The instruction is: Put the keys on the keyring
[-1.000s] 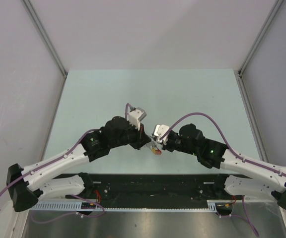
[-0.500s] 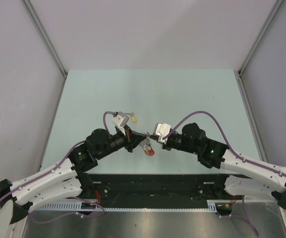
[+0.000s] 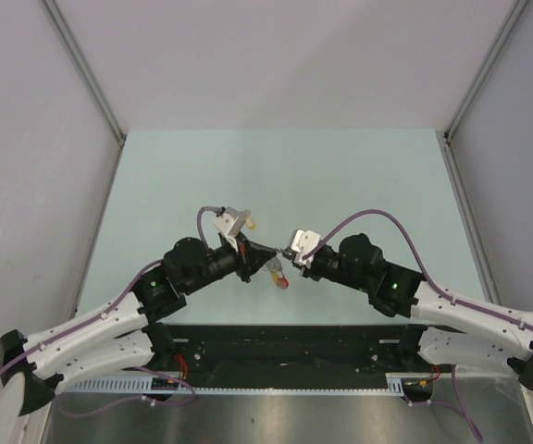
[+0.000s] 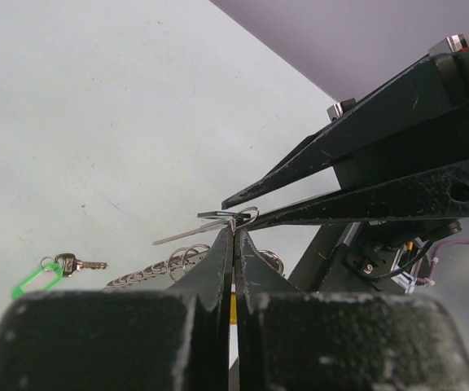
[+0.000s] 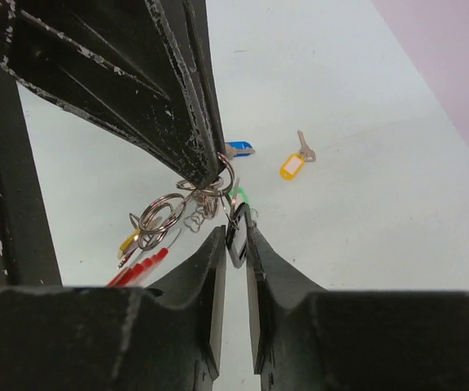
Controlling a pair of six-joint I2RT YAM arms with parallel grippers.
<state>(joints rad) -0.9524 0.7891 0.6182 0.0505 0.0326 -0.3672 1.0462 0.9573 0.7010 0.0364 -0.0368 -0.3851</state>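
The keyring (image 3: pixel 280 280), with a red arc and silver coils, hangs between my two grippers well above the table. My left gripper (image 3: pixel 263 256) is shut on a thin metal loop of it; the left wrist view shows the tips (image 4: pixel 234 232) pinched on the wire, with the coil (image 4: pixel 149 273) trailing left. My right gripper (image 3: pixel 283 262) is slightly open around a black key tag (image 5: pixel 238 221) that hangs from a ring at the left fingertips (image 5: pixel 210 167). Silver rings (image 5: pixel 157 220), red pieces (image 5: pixel 137 267) and a yellow tag (image 5: pixel 129 242) hang below.
Loose keys lie on the pale green table (image 3: pixel 359 176): a green-tagged key (image 4: pixel 43 274), a blue one (image 5: pixel 238 149) and a yellow one (image 5: pixel 293 164). A small beige tag (image 3: pixel 248 222) lies beside the left wrist. Grey walls enclose three sides.
The left arm swung back to the left, uncovering the beige tag, then edged right again. The keyring shifted slightly left with it. The right arm barely moved.
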